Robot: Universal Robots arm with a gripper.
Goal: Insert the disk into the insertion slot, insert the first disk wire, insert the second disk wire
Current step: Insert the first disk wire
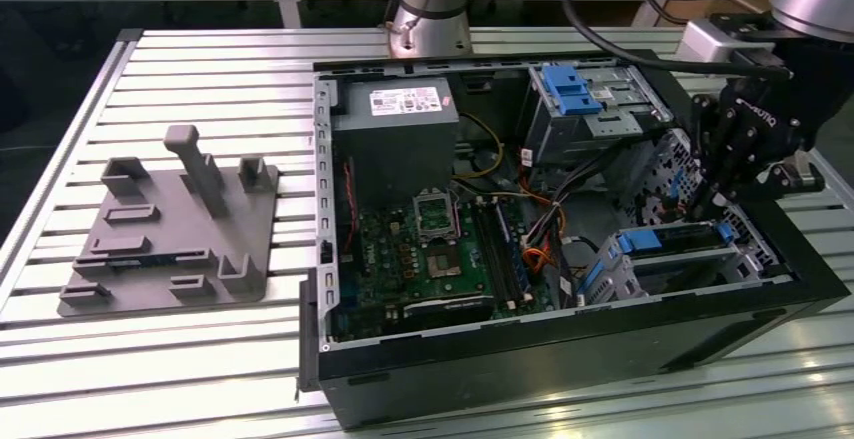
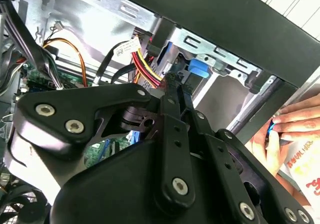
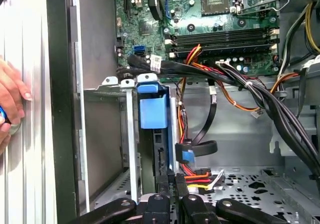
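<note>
- My gripper (image 3: 171, 178) is closed beside the disk (image 3: 152, 109); whether it pinches anything, I can't tell.
- Wires (image 3: 197, 175) close by could snag me.
- A hand (image 3: 11, 102) by the case (image 3: 60, 109) could jolt it.

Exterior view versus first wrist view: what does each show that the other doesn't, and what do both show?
Exterior view: the grey fixture plate on the slatted table, the power supply and the arm's base. First wrist view: a person's hand outside the case wall. Both: the gripper close to the disk, which sits in the slot, and the motherboard.
</note>
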